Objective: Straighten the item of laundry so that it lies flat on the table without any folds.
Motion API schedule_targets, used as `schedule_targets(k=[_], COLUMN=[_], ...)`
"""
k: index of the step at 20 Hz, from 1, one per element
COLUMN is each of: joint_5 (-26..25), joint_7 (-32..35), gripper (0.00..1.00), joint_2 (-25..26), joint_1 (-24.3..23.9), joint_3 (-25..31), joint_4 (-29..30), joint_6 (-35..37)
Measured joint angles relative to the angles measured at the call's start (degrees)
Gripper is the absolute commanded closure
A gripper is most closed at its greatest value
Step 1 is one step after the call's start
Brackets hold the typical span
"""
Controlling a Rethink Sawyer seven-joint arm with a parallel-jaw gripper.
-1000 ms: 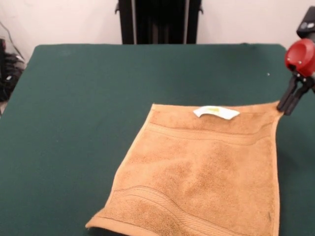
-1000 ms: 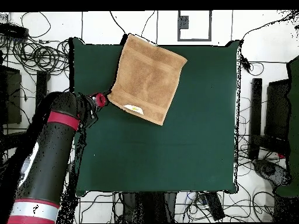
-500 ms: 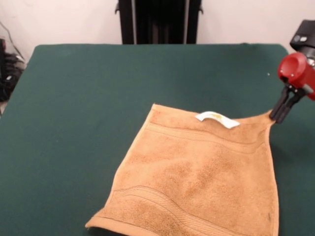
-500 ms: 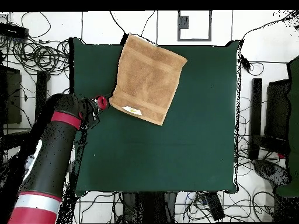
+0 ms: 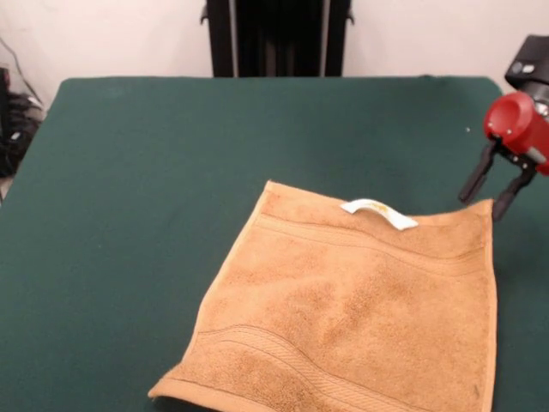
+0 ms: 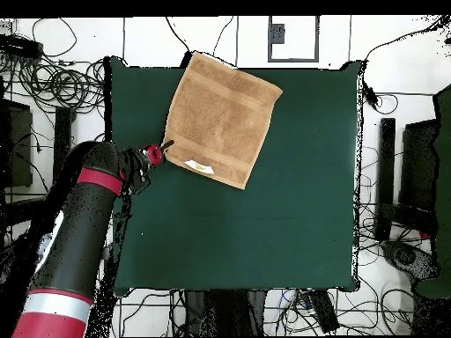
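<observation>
The tan terry towel (image 5: 360, 300) with woven border bands and a white loop tag (image 5: 378, 212) lies nearly flat on the green desk (image 5: 154, 172), beside the gripper (image 5: 484, 196), jaws wide apart and empty.

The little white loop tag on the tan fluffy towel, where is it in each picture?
Front view: the small white loop tag sits on the far edge of the tan terry towel, right of centre.
Overhead view: the tag is on the towel's lower-left edge.
Shared landmark: the open red and black gripper beside the towel corner nearest the tag.
</observation>
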Motion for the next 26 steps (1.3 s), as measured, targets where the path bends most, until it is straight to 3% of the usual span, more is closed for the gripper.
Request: schedule_targets(k=[11, 15, 20, 26], joint_5=[0.0, 0.0, 0.3, 1.0], joint_7=[0.0, 0.0, -0.1, -0.5], gripper=[0.0, 0.0, 0.0, 0.0], joint_2=[-0.4, -3.2, -9.6, -20.4], joint_1=[0.0, -1.0, -4.6, -13.7], joint_3=[0.1, 1.3, 5.6, 12.8], joint_4=[0.1, 1.9, 6.1, 12.4], joint_6=[0.0, 0.0, 0.0, 0.0])
